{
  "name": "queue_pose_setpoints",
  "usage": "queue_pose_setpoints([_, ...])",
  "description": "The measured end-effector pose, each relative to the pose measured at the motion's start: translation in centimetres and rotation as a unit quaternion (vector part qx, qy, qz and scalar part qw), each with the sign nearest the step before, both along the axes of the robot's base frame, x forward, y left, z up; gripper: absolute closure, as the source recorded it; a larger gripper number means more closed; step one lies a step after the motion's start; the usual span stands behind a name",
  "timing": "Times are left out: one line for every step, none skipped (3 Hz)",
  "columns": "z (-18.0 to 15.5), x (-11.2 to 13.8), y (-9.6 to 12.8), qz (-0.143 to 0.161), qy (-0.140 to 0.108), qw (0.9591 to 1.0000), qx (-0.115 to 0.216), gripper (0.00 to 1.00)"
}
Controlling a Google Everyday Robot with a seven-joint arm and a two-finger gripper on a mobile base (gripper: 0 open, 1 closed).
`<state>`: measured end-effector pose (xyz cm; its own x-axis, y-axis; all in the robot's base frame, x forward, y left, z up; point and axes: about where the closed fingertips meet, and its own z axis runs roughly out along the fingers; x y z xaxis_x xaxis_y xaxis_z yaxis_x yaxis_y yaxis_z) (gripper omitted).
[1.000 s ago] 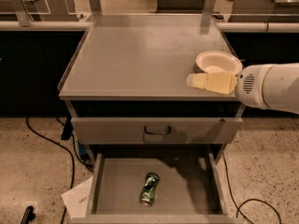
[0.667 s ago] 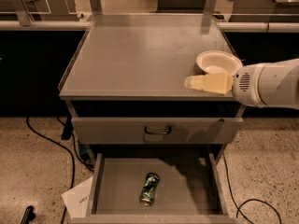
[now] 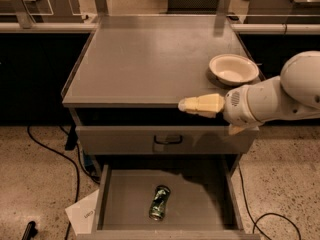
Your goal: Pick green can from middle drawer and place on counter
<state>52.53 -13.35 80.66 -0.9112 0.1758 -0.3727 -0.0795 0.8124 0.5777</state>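
Observation:
The green can (image 3: 160,202) lies on its side on the floor of the open middle drawer (image 3: 210,204), near the middle and toward the front. The counter (image 3: 150,59) is the grey cabinet top above it. My gripper (image 3: 186,104) reaches in from the right on a white arm and hovers at the counter's front edge, right of centre, well above the drawer and the can. It holds nothing that I can see.
A white bowl (image 3: 233,68) sits on the counter's right side. A shut drawer front with a dark handle (image 3: 167,140) is just above the open drawer. Cables (image 3: 55,151) and a paper sheet (image 3: 85,215) lie on the speckled floor at the left.
My arm has swung left and forward, from beside the bowl to the counter's front edge. The can has not moved.

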Motion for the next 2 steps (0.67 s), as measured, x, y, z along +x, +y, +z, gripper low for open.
queue_pose_setpoints([-2.30,-0.63,1.84,-0.001,0.045,0.9983,0.038,0.00])
queue_pose_setpoints([-2.36,-0.62,1.91,-0.001,0.046,0.9982,0.039,0.00])
